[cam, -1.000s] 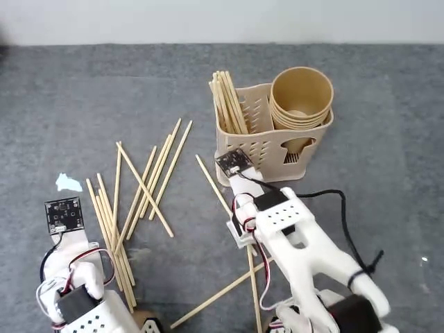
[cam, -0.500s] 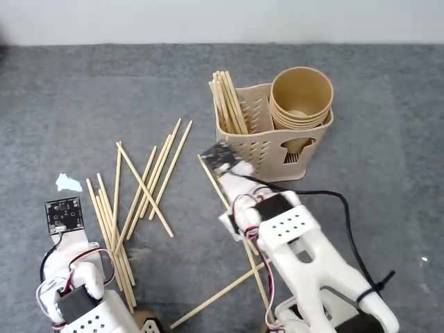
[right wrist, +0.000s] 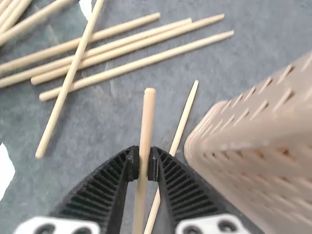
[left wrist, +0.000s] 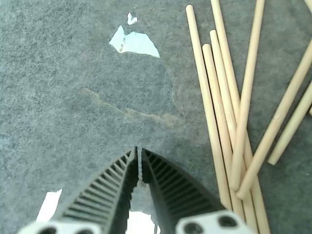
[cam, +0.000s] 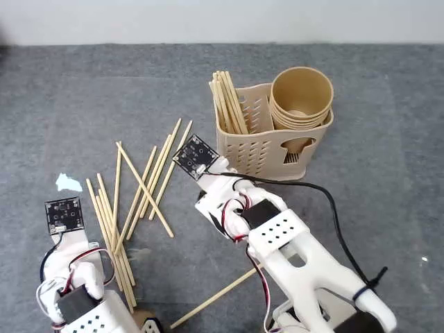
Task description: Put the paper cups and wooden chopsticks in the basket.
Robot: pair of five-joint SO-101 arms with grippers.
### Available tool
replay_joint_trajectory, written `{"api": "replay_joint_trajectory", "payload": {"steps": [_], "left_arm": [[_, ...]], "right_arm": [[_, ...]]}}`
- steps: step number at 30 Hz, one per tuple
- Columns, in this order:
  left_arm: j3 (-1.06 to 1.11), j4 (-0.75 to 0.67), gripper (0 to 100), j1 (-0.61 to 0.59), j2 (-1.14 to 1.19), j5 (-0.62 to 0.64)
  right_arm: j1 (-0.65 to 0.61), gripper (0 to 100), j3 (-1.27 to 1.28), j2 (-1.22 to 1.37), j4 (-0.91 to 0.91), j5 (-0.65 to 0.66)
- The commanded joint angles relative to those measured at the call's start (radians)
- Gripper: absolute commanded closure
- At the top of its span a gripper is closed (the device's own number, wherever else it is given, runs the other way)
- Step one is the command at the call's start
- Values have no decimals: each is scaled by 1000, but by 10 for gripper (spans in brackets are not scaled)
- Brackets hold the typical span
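The beige basket (cam: 258,149) stands at the back right and holds a stack of paper cups (cam: 302,94) and a bundle of chopsticks (cam: 227,100). My right gripper (right wrist: 143,163) is shut on one wooden chopstick (right wrist: 146,114), just left of the basket's front corner (right wrist: 253,126); in the high view this gripper (cam: 208,182) sits under its camera board. A second chopstick (right wrist: 184,109) lies on the mat beside the basket. Several loose chopsticks (cam: 142,184) lie scattered to the left. My left gripper (left wrist: 139,152) is shut on nothing, low over the mat at the front left (cam: 66,223).
Grey mat covers the table. One chopstick (cam: 215,297) lies diagonally near the front edge by the right arm's base. Bits of white tape (left wrist: 134,41) are stuck to the mat near the left gripper. Loose chopsticks (left wrist: 229,112) lie close beside the left gripper.
The right arm has swung left from the basket's front with the chopstick in its grip, and that chopstick no longer lies along the mat. The left arm has kept still.
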Motion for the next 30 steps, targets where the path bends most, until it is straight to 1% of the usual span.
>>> {"api": "replay_joint_trajectory", "payload": {"steps": [1, 6, 9, 11, 14, 15, 17, 21, 25, 28, 30], "left_arm": [[-8, 8, 988, -8, -18, -6], [-8, 8, 988, -8, -18, -6], [-8, 8, 988, -8, -18, -6], [-8, 8, 988, -8, -18, -6], [-8, 8, 988, -8, -18, -6], [-8, 8, 988, -8, -18, -6], [-8, 8, 988, -8, -18, -6], [-8, 8, 988, -8, -18, -6], [-8, 8, 988, -8, -18, -6], [-8, 8, 988, -8, -18, -6], [-8, 8, 988, -8, -18, -6]], "right_arm": [[-1, 991, -114, 93, -54, 5], [1, 989, -272, 321, -56, 2], [25, 987, -351, 430, -51, 2], [42, 953, -379, 479, -50, 2], [59, 851, -381, 503, -44, 0], [61, 821, -381, 503, -19, -3], [58, 797, -396, 490, 48, -44], [53, 797, -459, 447, 226, -123], [54, 794, -509, 435, 400, -135], [53, 794, -511, 437, 452, -137], [53, 794, -508, 437, 455, -161]]}}
